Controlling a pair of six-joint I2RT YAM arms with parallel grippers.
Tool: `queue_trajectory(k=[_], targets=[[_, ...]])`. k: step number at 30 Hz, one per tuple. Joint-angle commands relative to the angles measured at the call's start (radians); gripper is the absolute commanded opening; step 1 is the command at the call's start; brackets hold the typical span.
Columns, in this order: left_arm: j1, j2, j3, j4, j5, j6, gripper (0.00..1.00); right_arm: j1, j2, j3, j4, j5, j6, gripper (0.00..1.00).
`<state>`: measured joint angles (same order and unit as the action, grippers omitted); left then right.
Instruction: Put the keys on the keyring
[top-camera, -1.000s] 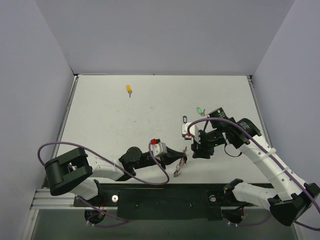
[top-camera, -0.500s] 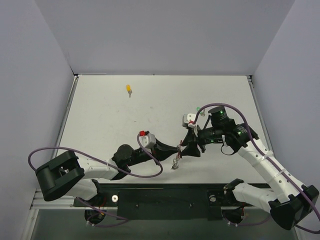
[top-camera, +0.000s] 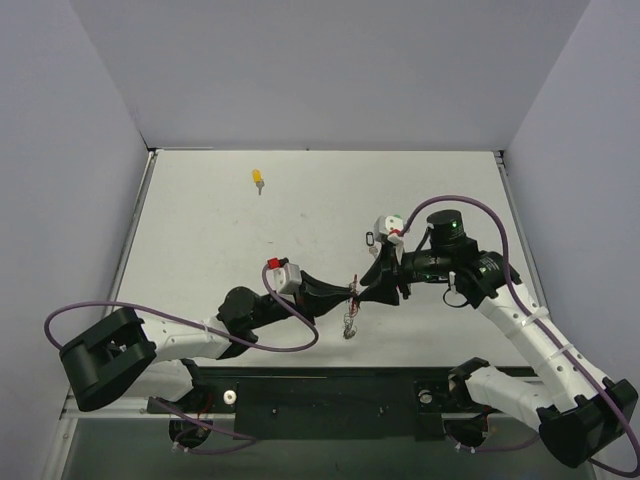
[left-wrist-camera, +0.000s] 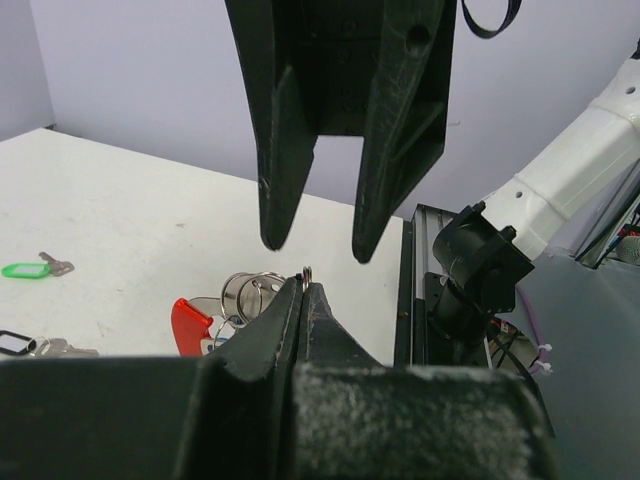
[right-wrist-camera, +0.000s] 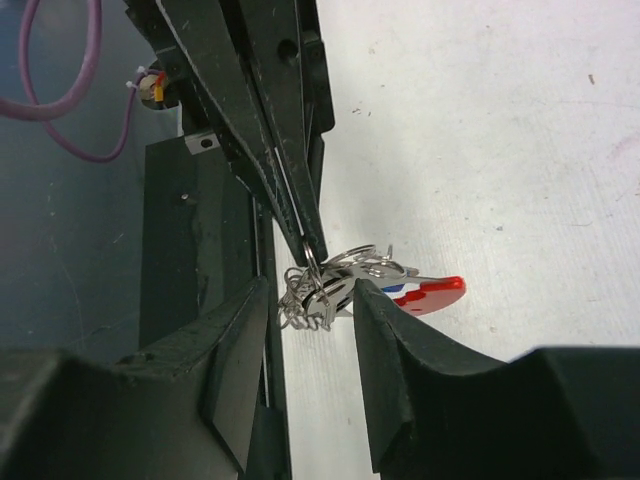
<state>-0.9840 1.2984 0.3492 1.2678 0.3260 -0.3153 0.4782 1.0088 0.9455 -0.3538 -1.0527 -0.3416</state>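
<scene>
From above, my left gripper (top-camera: 353, 290) is pinching the keyring (top-camera: 349, 318), a bunch of thin silver wire rings with a red plastic piece, which dangles lengthwise from its tips. In the left wrist view my right gripper (left-wrist-camera: 317, 247) hovers spread just above those tips, and I should catch one loop only. In the right wrist view the bunch lies crosswise, its red end pointing away from those tips.

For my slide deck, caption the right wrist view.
Left gripper pinches the keyring, with the open right gripper lined up on it.
</scene>
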Motion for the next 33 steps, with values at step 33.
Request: queue_trajectory(k=[33], targets=[[0.007,-0.080,0.048,0.263,0.041,0.022,0.00,-0.010,-0.042,-0.074,0.105,-0.096,0.039,0.00]])
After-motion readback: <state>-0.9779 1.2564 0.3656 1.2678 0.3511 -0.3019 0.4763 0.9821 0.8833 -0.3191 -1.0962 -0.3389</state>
